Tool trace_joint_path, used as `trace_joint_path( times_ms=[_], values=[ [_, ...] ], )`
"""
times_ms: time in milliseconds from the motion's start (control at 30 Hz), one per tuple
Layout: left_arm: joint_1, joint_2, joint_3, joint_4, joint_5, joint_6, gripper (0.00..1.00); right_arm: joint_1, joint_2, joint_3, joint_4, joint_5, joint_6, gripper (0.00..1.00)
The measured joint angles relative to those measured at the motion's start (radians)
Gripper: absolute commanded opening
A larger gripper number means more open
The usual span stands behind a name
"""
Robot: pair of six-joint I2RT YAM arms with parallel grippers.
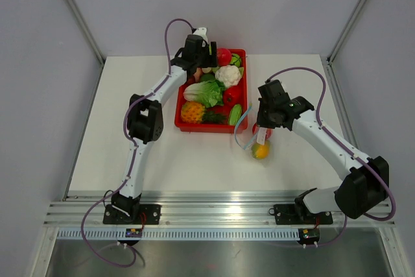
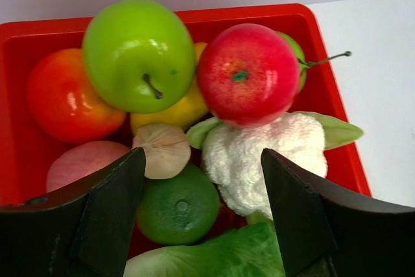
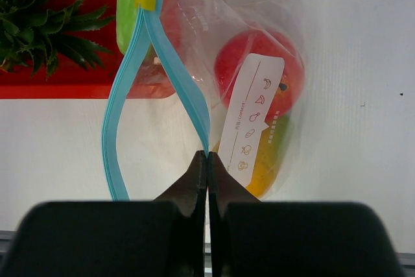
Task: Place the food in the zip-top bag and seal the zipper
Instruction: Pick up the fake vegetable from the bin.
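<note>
i see the work is in the middle of the loading step. the right gripper (image 3: 207, 160) is clenched on the blue zipper (image 3: 123, 108) of the bag (image 3: 259, 24). it pinches one lip of the strip, so the mouth hangs open in a long loop that faces the red tray (image 1: 201, 128). the bag hangs from this grip just beside the near right corner of the tray, low over the white bench (image 1: 162, 160). whether its bottom rests on the bench i cannot tell. inside the bag there are already a red tomato (image 3: 227, 63) and, under it, a yellow-orange mango (image 3: 266, 160).

most of the food is not yet in the bag; it lies piled in the tray. the left gripper (image 2: 202, 160) hovers over the far end of the tray with its jaws apart and nothing held. between them i see a white cauliflower (image 2: 259, 160), a green lime (image 2: 178, 205) and a small garlic (image 2: 165, 150).

to my judgement the next move is to go down and grasp one piece, probably the cauliflower or the lime. the pieces are round, smooth and packed closely, so the jaws must come around only one of them. after that the piece must travel to the open mouth, which is narrow and soft. the sealing of the zipper comes much later.
</note>
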Motion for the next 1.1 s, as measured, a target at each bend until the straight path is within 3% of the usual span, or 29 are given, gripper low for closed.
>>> trace_joint_path(
  times_ms=[233,400,700,1033,1100],
  values=[
    [0.003,0.009,0.001,-0.019,-0.063,0.007,0.7,0.0,0.01,0.003,0.0,-0.001,0.0,0.0],
    [0.005,0.049,0.026,-0.018,-0.074,0.006,0.61,0.0,0.011,0.004,0.0,-0.001,0.0,0.0],
    [0.01,0.103,0.044,-0.02,-0.077,0.005,0.54,0.0,0.019,0.018,0.0,-0.001,0.0,0.0],
    [0.024,0.103,0.052,-0.003,-0.071,-0.002,0.32,0.0,0.028,0.021,0.0,-0.002,0.0,0.0],
    [0.024,0.103,0.052,0.002,-0.07,-0.005,0.23,0.0,0.029,0.021,0.0,-0.002,0.0,0.0]
  ],
)
